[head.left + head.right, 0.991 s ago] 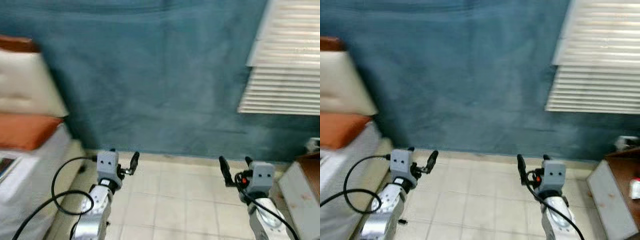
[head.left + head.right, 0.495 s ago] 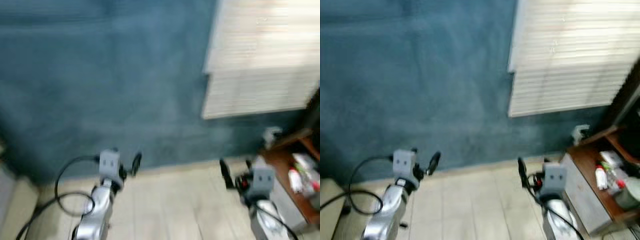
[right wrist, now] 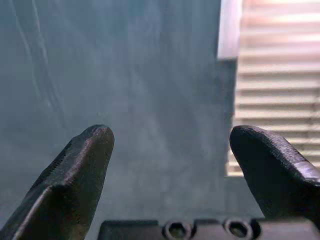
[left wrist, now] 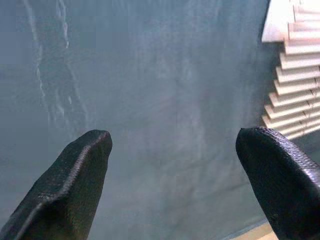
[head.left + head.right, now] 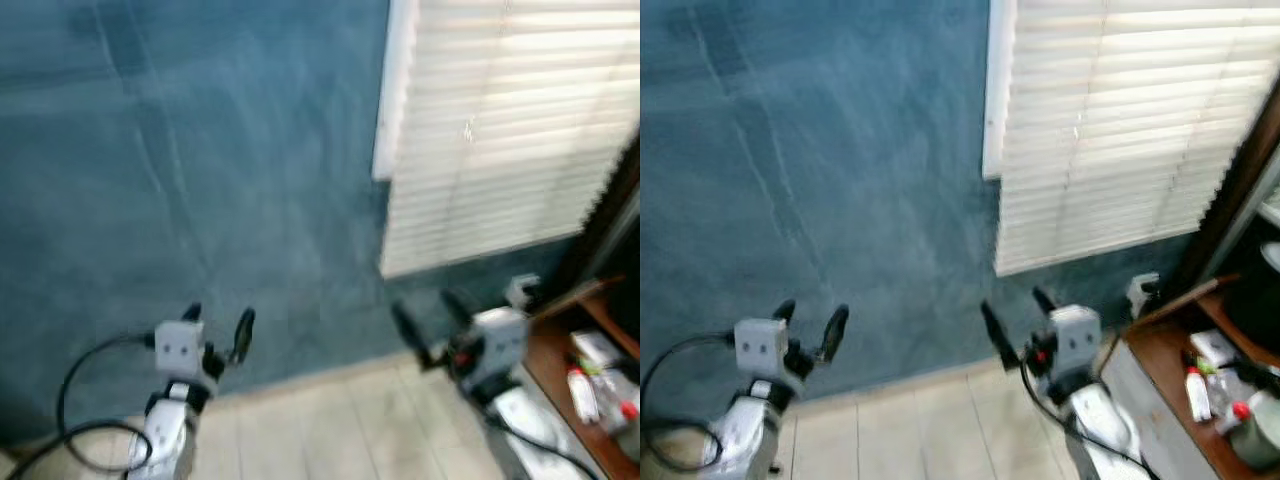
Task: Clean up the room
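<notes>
My left gripper [image 5: 218, 322] is held up in front of me at the lower left, open, with nothing between its fingers [image 4: 75, 180]. Over on the right, my right gripper [image 5: 1012, 318] is also open and empty, its fingers [image 3: 80, 175] pointing at the blue wall. At the far right stands a brown wooden cabinet [image 5: 1160, 350] with small bottles [image 5: 1196, 390] and other clutter on its top. The picture is blurred.
A blue wall [image 5: 200, 180] faces me. White window blinds [image 5: 500, 130] hang at the upper right. Pale floor tiles [image 5: 930, 430] run along the foot of the wall. A white socket [image 5: 1140, 290] sits low on the wall by the cabinet.
The camera has swung to the right: the bed and cushions at the left have left the picture, and the blinds and the cabinet have come further into view. Both grippers stay open.
</notes>
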`<state>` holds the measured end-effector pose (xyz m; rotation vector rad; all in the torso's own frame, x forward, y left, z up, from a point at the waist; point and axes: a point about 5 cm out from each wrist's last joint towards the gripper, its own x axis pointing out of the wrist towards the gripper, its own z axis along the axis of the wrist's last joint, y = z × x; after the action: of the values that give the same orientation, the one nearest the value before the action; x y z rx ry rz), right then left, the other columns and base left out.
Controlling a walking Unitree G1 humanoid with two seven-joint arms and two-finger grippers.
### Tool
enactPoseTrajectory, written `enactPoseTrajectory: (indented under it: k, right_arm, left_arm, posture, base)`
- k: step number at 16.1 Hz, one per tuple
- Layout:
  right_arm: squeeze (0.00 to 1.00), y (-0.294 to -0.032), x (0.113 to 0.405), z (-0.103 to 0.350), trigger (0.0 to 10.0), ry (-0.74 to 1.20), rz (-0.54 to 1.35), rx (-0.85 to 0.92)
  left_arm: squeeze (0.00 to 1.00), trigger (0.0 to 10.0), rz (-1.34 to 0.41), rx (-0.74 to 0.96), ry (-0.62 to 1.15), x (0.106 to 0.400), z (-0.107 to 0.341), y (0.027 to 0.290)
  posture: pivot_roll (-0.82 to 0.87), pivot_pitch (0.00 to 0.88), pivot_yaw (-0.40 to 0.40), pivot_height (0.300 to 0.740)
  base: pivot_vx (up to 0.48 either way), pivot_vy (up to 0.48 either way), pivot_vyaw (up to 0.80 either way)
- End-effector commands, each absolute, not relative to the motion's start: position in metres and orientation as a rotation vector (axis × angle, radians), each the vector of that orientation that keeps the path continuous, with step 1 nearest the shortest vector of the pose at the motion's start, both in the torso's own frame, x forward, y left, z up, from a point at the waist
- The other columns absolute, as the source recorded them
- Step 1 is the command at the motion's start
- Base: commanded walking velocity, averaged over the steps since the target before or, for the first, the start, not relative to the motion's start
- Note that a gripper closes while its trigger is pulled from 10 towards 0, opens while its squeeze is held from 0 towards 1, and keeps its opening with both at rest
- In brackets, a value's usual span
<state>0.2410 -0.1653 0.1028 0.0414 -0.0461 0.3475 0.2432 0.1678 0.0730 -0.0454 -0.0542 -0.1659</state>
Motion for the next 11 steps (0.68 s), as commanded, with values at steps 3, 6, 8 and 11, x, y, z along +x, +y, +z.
enactPoseTrajectory:
  k: [3,6,8,11]
  right_arm:
    - [0.0,-0.191,0.229,0.084,10.0,0.078,0.279,0.063]
    - [0.0,-0.203,0.201,0.077,10.0,0.151,0.262,0.059]
    - [0.0,-0.2,0.198,0.075,10.0,0.169,0.276,0.045]
    - [0.0,-0.198,0.201,0.073,10.0,0.178,0.283,0.033]
  left_arm:
    - [0.0,10.0,-0.177,-0.04,-0.005,0.237,0.072,0.166]
    - [0.0,10.0,-0.139,-0.044,0.052,0.199,0.069,0.176]
    - [0.0,10.0,-0.114,-0.058,0.049,0.197,0.07,0.177]
    - [0.0,10.0,-0.128,-0.074,0.039,0.203,0.073,0.172]
  posture:
    - [-0.09,0.0,-0.003,0.74]
    - [-0.08,0.0,-0.009,0.74]
    - [-0.08,0.0,-0.014,0.74]
    - [-0.07,0.0,-0.012,0.74]
  base:
    - [0.0,0.0,0.0]
    - [0.0,0.0,0.0]
    - [0.0,0.0,0.0]
    - [0.0,0.0,0.0]
